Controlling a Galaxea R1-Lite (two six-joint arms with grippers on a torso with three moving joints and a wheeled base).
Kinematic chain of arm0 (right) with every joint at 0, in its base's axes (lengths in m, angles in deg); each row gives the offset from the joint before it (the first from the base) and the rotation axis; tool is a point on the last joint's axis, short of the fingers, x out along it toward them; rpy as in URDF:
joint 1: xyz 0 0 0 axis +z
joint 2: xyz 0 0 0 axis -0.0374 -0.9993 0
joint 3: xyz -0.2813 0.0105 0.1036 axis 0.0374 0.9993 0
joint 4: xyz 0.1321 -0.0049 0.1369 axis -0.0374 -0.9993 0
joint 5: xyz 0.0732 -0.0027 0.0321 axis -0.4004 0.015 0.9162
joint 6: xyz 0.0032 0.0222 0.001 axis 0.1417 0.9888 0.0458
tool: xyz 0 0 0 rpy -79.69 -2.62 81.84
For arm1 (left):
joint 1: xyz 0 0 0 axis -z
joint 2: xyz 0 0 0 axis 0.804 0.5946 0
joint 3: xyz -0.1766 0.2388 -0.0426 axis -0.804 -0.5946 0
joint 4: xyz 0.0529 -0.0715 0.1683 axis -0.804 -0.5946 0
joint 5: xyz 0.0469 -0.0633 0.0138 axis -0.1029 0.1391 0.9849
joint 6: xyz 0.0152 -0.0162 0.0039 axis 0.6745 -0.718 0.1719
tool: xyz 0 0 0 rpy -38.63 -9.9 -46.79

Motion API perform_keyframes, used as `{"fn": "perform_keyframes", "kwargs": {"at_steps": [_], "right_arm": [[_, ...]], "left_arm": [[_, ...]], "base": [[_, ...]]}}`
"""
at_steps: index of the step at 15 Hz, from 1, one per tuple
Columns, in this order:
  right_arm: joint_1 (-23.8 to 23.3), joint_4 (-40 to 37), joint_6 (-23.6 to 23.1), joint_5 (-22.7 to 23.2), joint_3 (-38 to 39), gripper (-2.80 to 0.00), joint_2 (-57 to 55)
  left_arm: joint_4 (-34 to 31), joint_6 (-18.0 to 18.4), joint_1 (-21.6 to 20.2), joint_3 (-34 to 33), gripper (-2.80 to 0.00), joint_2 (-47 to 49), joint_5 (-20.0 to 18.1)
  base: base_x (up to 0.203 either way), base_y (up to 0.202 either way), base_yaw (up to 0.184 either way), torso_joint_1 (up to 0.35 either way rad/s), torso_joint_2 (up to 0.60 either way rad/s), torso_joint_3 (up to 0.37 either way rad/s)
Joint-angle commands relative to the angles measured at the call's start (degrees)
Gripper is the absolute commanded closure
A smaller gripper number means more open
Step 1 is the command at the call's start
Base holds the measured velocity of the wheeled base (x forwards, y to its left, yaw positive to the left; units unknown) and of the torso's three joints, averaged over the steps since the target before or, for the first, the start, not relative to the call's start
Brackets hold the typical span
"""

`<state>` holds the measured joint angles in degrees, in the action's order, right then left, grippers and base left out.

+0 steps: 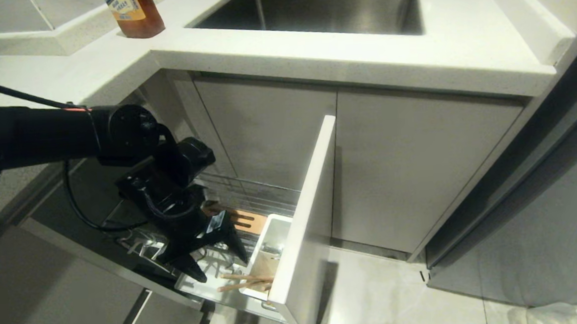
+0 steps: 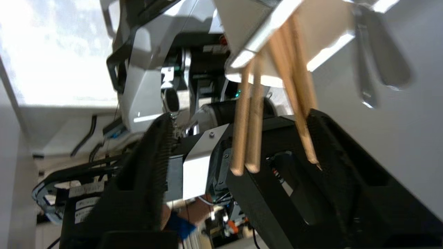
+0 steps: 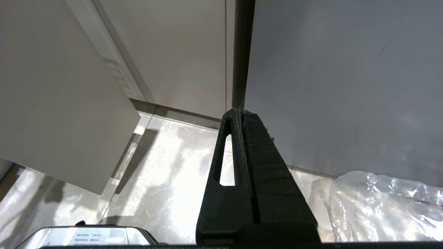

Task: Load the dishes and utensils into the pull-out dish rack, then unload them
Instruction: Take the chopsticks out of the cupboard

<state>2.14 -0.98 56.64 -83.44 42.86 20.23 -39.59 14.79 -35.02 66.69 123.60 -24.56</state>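
Wooden chopsticks (image 1: 245, 281) lean out of the white caddy (image 1: 272, 243) at the rack's near end, so your released left gripper (image 1: 216, 254) could snag them withdrawing.

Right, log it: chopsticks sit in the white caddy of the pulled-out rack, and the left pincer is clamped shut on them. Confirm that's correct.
Not quite. The chopsticks do sit in the white caddy of the pulled-out rack, but the left pincer is not clamped on them: its fingers stand spread apart beside them, holding nothing. The head view shows this, and the left wrist view agrees.
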Motion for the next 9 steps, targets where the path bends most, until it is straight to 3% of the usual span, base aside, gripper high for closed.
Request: {"fn": "perform_keyframes", "kwargs": {"at_steps": [1,9], "right_arm": [[0.00,0.00,0.00,0.00,0.00,0.00,-0.02],[0.00,0.00,0.00,0.00,0.00,0.00,-0.02]], "left_arm": [[-0.40,-0.14,0.30,-0.21,-2.80,1.91,-0.15],[-0.36,-0.09,1.63,-3.21,-2.80,4.35,-0.25]], "base": [[0.000,0.000,0.000,0.000,0.00,0.000],[0.000,0.000,0.000,0.000,0.00,0.000]]}}
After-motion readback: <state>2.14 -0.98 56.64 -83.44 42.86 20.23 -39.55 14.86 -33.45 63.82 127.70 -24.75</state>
